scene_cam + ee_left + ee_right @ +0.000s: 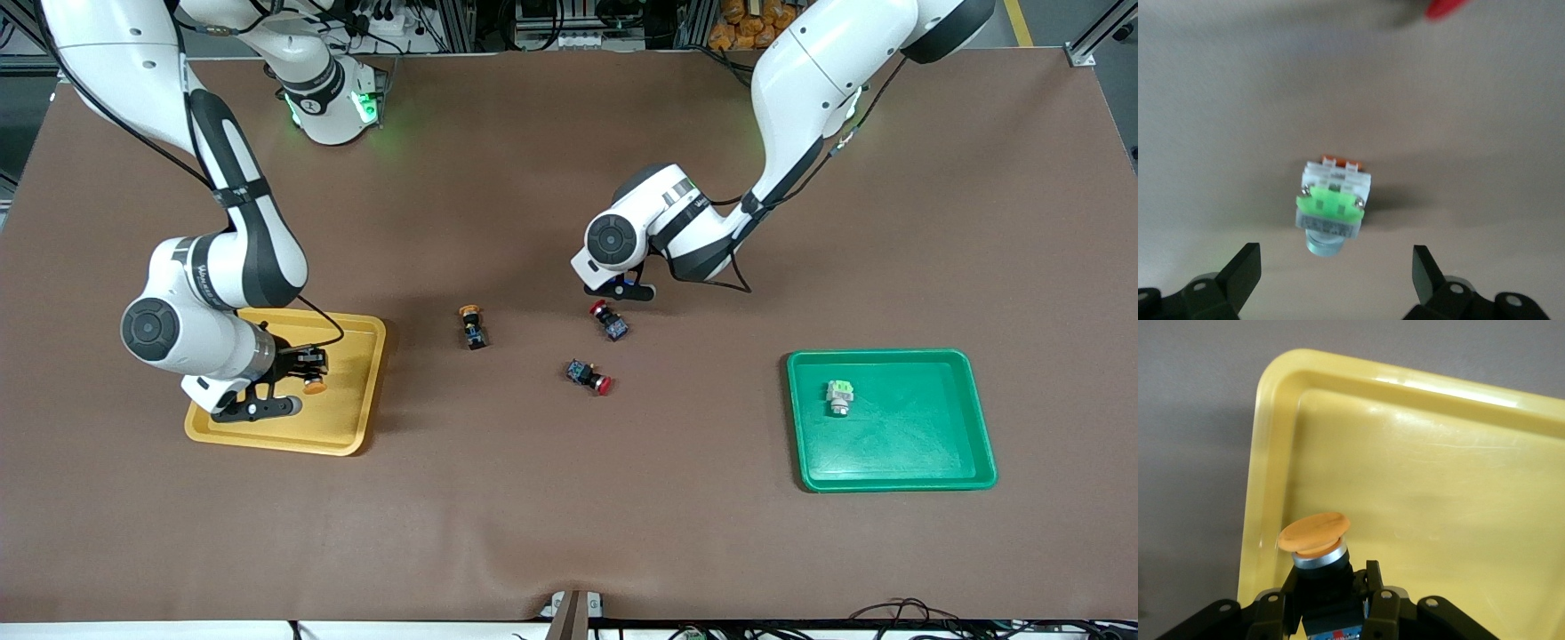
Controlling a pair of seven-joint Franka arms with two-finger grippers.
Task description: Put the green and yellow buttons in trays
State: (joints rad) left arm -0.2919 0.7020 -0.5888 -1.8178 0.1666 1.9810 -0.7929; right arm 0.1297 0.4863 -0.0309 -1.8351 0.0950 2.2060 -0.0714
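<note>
My right gripper (292,380) is shut on an orange-yellow button (313,386) and holds it just above the yellow tray (351,427). In the right wrist view the gripper (1328,597) clamps the black body, with the round cap (1314,531) over the tray (1438,487) near its rim. A second orange-yellow button (473,326) lies on the table mid-way. My left gripper (621,290) is open and low over the table. In the left wrist view it (1335,267) stands just short of a green button (1331,207) lying on the table. Another green button (839,396) lies in the green tray (942,471).
Two red-capped black buttons (609,320) (590,376) lie on the brown table mat, close to my left gripper and nearer the front camera. A red cap (1445,8) shows at the edge of the left wrist view.
</note>
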